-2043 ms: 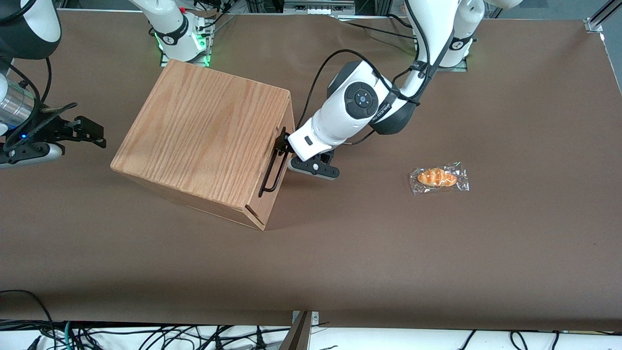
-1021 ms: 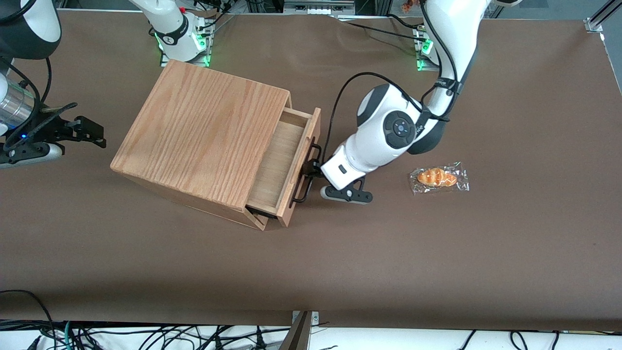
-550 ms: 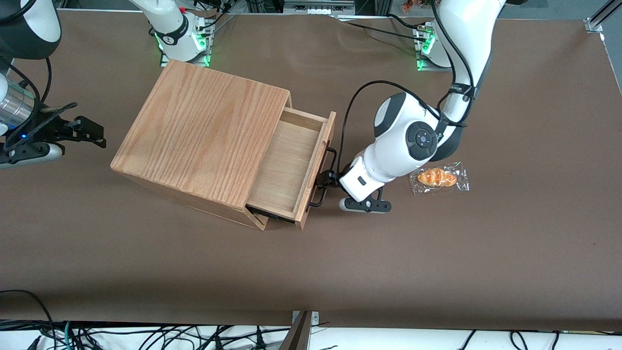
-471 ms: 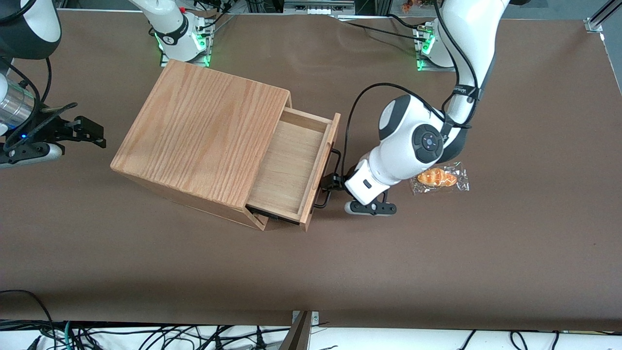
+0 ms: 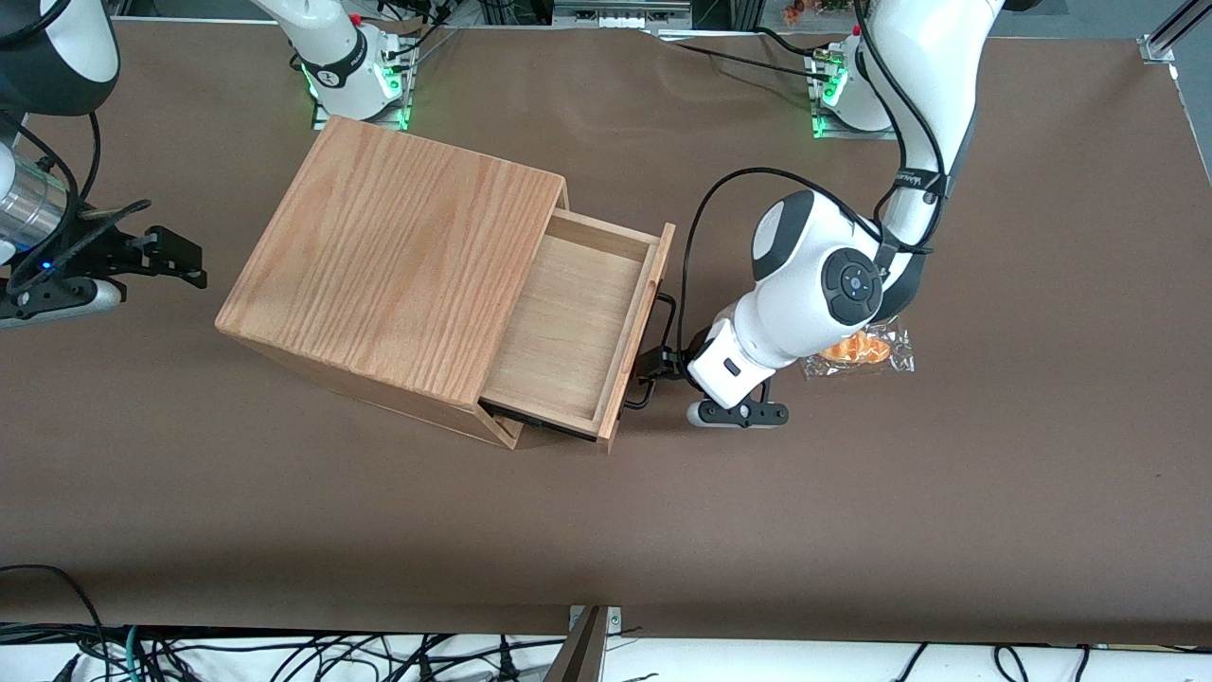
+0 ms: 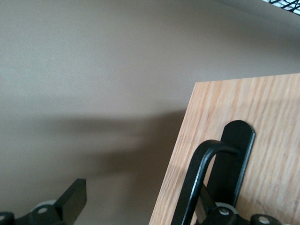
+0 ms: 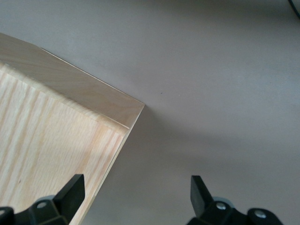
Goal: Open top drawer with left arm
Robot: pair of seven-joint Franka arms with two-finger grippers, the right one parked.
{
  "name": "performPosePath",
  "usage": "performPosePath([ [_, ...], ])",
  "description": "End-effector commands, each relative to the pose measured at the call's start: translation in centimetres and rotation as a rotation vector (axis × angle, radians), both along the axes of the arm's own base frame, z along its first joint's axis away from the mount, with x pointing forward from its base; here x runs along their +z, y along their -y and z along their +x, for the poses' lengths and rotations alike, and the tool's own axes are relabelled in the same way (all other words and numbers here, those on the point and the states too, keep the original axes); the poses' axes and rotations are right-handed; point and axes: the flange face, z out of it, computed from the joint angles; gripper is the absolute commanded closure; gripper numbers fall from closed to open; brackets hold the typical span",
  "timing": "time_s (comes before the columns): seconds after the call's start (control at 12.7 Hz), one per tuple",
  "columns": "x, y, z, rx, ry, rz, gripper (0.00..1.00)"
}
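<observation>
So we've got the top drawer (image 5: pixel 568 327) pulled well out of the oak box (image 5: pixel 393 270), inside bare. Our left arm (image 5: pixel 819 284) reaches down in front of the drawer, its gripper (image 5: pixel 660 365) right at the black bar handle (image 5: pixel 658 350). A wrapped bun (image 5: pixel 866 349) lies on the brown table (image 5: pixel 606 530), partly hidden by the arm.

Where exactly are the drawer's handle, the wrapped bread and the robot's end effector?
handle (image 6: pixel 194 180): left wrist view, on its black bar.
wrapped bread (image 5: pixel 876 349): front view, on the visible wrapper end.
end effector (image 5: pixel 658 365): front view, at the fingertips by the handle.
</observation>
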Motion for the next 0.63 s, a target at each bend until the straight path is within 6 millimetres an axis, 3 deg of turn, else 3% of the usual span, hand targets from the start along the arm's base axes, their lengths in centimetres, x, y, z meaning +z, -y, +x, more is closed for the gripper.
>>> performPosePath([
  [0.0,2.4,-1.8,1.2,0.021,-0.027,-0.038,0.00],
  [0.31,4.3,-3.1,1.8,0.025,-0.065,-0.060,0.00],
  [0.55,5.7,-7.2,3.0,0.047,-0.100,-0.054,0.00],
])
